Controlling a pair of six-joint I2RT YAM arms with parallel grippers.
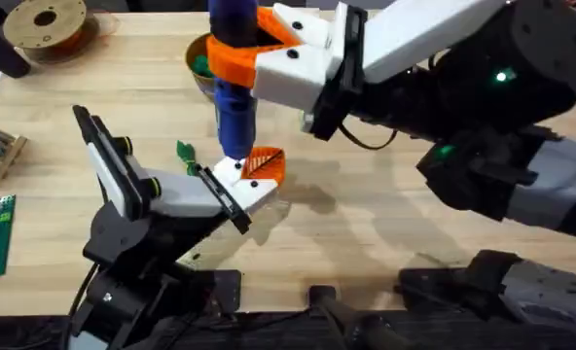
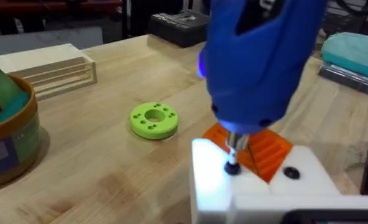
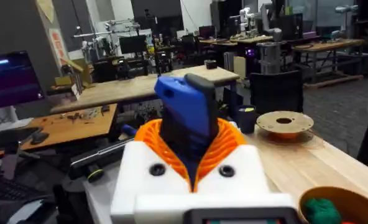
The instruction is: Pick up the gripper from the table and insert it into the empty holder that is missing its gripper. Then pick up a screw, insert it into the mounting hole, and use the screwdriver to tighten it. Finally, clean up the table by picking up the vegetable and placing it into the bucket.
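1. The right arm's fingers (image 1: 259,53) are clenched around the blue screwdriver (image 1: 233,97), held upright over the middle of the worktop (image 1: 385,224).
2. Its thin metal tip (image 2: 232,163) rests on a screw in the white holder (image 2: 258,186), just beside the orange gripper (image 2: 265,149) seated there.
3. The screwdriver looks rigid and smooth; a mid-barrel grip should steady it.
4. The left arm's fingers are clenched.
5. The vegetable (image 1: 186,153) lies just beside the holder, the bucket (image 1: 199,60) toward the far edge.

Green ring disc (image 2: 153,119), filament spool (image 1: 45,23)
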